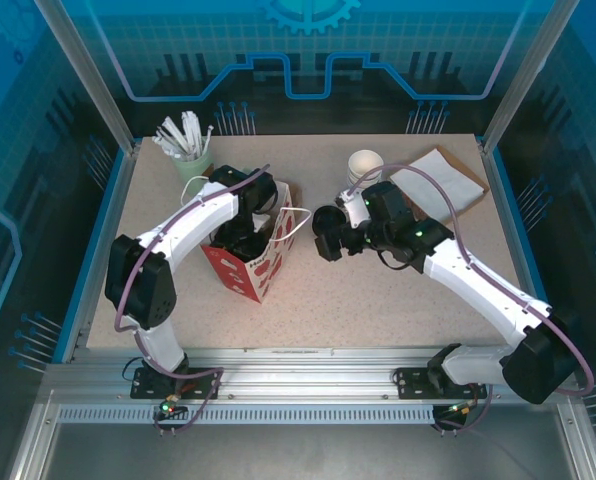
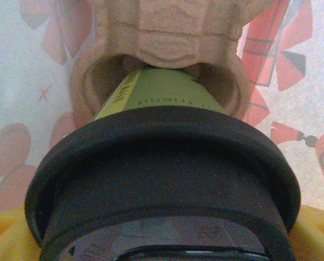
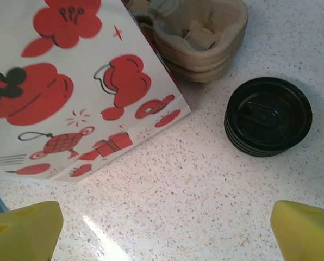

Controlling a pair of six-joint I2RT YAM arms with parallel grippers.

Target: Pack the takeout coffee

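- Takeout coffee [image 2: 162, 157] sits mid-frame in the left wrist view, base meeting a pulp carrier [image 2: 167, 32], inside the paper bag [image 1: 268, 268].
- Left gripper [image 2: 162, 239] flanks its lid; pinching or not, I cannot tell.
- Right gripper [image 3: 166, 231], lower frame, is spread above the tabletop [image 3: 205, 179].

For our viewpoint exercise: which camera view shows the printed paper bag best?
Top external: the paper bag, uncropped, stands open, left arm reaching in. Right wrist crops one printed side; left wrist catches inner walls behind the takeout coffee.
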